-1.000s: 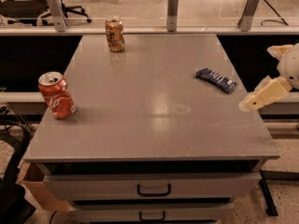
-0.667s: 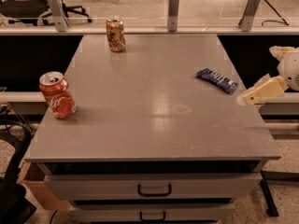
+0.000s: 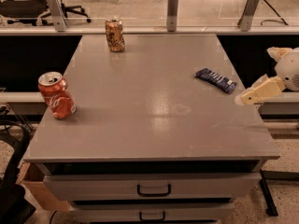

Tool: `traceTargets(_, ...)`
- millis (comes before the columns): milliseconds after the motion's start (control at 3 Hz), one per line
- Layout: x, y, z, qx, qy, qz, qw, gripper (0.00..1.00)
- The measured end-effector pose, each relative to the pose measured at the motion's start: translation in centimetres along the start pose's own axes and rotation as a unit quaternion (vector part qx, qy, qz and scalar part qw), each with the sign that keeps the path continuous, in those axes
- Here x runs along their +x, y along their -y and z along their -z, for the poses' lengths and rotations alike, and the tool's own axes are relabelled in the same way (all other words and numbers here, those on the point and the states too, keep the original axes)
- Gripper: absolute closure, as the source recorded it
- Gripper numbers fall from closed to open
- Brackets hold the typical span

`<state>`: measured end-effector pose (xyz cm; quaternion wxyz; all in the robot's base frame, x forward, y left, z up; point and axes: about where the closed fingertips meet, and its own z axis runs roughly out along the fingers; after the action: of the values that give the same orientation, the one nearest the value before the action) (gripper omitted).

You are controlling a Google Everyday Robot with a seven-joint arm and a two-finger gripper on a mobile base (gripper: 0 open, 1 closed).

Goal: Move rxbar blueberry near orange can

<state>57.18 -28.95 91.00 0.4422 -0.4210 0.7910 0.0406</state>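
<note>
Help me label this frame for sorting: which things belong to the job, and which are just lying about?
Job: flat dark blue rxbar blueberry, right side; upright orange-gold orange can, far edge; pale gripper, at the grey table's right edge.
Lying about: red Coca-Cola can, front left.

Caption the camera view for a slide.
Gripper at right edge of table, near rxbar blueberry; orange can upright at far edge.
</note>
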Motion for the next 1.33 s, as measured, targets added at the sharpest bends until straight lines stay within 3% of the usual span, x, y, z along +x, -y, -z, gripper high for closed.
traceTargets(333,-0.7,0.1,-3.2,-0.029,0.052,-0.015,0.9981,0.00)
traceTargets(1000,-1.9,0.5,-7.6,-0.066,0.136,-0.038,0.9878,0.00)
traceTargets(1333,-1.7,0.6,-8.9,-0.078,0.159,-0.052,0.9828,0.00)
